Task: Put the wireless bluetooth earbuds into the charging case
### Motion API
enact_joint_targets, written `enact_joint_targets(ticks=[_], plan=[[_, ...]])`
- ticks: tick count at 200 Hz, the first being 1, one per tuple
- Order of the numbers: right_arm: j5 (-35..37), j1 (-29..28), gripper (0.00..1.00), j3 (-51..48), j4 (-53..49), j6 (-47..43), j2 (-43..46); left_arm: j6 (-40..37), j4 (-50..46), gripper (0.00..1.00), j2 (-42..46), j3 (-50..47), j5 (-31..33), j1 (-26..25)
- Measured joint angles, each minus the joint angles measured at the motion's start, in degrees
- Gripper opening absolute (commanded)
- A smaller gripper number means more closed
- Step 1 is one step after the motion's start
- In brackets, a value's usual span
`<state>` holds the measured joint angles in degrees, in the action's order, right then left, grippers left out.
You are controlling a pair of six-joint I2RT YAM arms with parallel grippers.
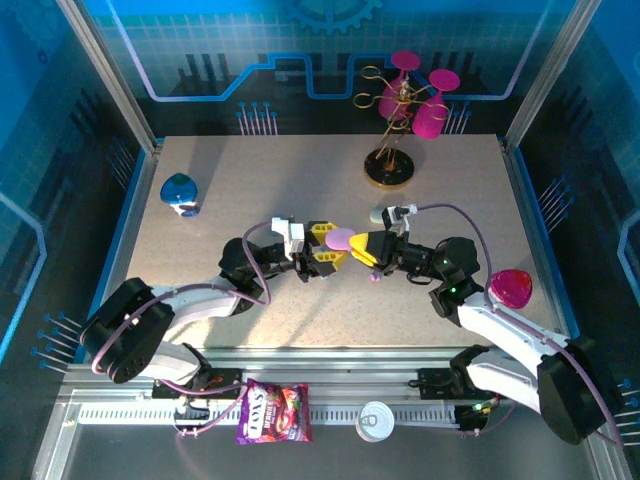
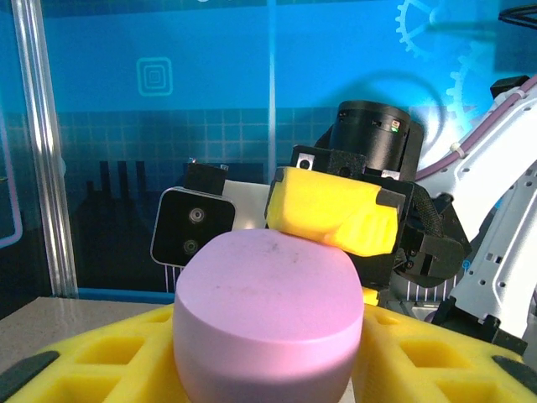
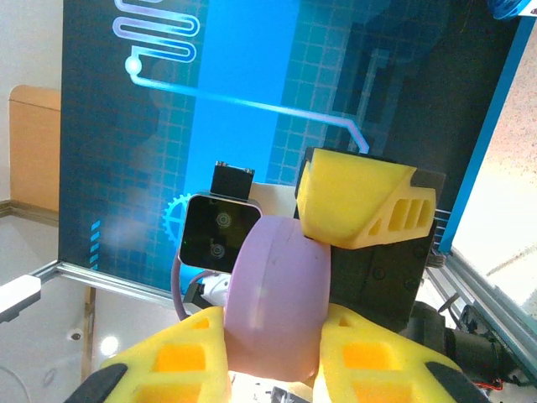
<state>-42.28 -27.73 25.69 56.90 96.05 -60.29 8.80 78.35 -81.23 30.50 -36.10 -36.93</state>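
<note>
Right fingers clamped the lilac charging case point(image 1: 340, 239) with left fingers still part open around it from the opposite side, at centre frame in the top view, over the speckled tabletop point(image 1: 300, 190)

Table point(image 1: 300, 320), centre: charging case point(image 1: 340, 240) is being gripped by right gripper point(image 1: 366, 250), on its right, with left gripper still part open around it, on its left.
Far left: domed object point(image 1: 179, 193) is being displayed.
Far side, right of centre: wire stand point(image 1: 392, 165).
Right edge: rounded object point(image 1: 508, 290).
Near rail: snack packet point(image 1: 273, 412) is being flanked on its right by tin point(image 1: 377, 420).
</note>
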Motion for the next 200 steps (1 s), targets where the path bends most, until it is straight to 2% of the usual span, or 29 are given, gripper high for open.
enact_joint_targets(ticks=[56,79,88,97,127,155,180,200], plan=[[-0.2,0.0,0.16,-0.1,0.4,0.5,-0.1,-0.1,0.0,0.45,0.0,0.0,-0.3,0.0],[-0.2,0.0,0.16,-0.3,0.9,0.8,-0.1,-0.3,0.0,0.35,0.0,0.0,-0.5,0.1],[-0.1,0.0,0.19,-0.3,0.9,0.8,0.0,-0.2,0.0,0.34,0.0,0.0,-0.7,0.2],[-0.1,0.0,0.25,-0.3,0.8,0.8,0.0,-0.2,0.0,0.34,0.0,0.0,-0.8,0.2],[0.7,0.0,0.58,-0.3,-1.2,-0.4,0.9,-0.1,0.0,0.30,0.0,0.0,-1.3,0.0],[2.4,0.2,0.78,-0.4,-6.3,-5.5,3.9,-0.1,-2.4,0.30,0.5,0.0,-1.3,-0.1],[4.9,0.3,0.93,0.6,-18.2,-18.3,10.8,0.3,-7.0,0.30,2.7,0.0,-1.3,0.0],[8.4,-0.4,0.99,3.5,-29.7,-32.4,16.4,1.7,-10.4,0.29,4.3,0.5,-2.3,0.5]])
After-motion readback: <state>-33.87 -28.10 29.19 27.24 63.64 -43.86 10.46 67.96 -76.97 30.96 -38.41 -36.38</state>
